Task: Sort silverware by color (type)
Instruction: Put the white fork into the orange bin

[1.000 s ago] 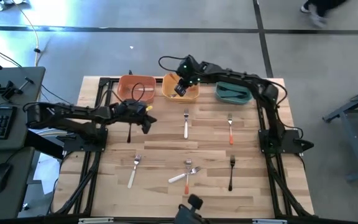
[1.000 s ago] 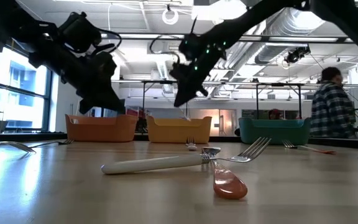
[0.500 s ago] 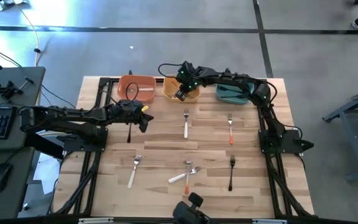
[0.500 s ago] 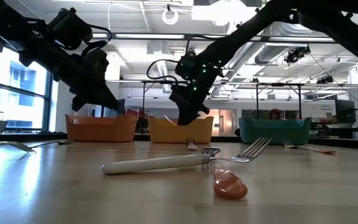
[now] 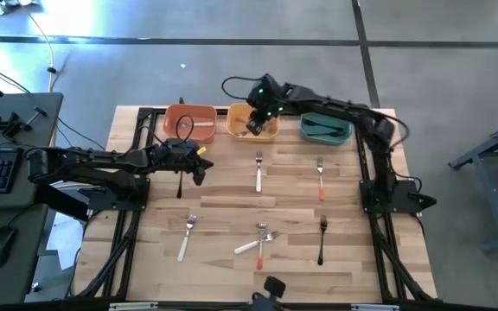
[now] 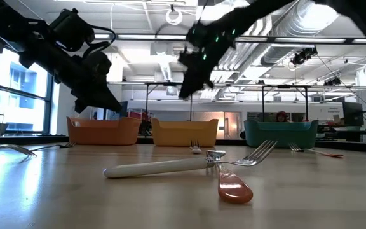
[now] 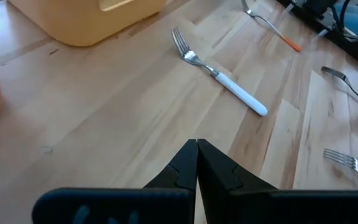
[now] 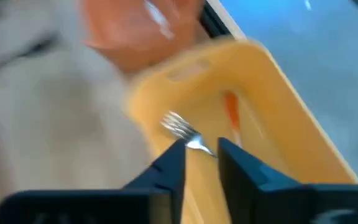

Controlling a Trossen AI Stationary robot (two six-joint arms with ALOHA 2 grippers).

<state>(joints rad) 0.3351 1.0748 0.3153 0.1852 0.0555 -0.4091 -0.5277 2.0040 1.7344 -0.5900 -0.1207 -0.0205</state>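
Several forks lie flat on the table: a white one (image 5: 258,171), an orange one (image 5: 321,181), a black one (image 5: 322,238), a white one (image 5: 185,238), a white and an orange one crossed (image 5: 258,242), and a black one (image 5: 180,183) beside my left gripper. My left gripper (image 5: 199,168) (image 7: 196,146) hovers shut over bare wood with nothing between its fingers. My right gripper (image 5: 253,123) (image 8: 201,155) is open above the yellow bin (image 5: 262,130). In that bin lies an orange-handled fork (image 8: 194,140).
Three bins stand along the far edge: orange (image 5: 188,123), yellow (image 6: 183,132) and teal (image 5: 325,130), the teal one with dark items inside. The arms' black frames run along the left and right sides of the table. Bare wood lies between the forks.
My right gripper dipped down into the yellow bin, then rose well above it. My left gripper shifted slightly toward the table's left and rose a little at first, then stayed still. The forks on the table have not moved.
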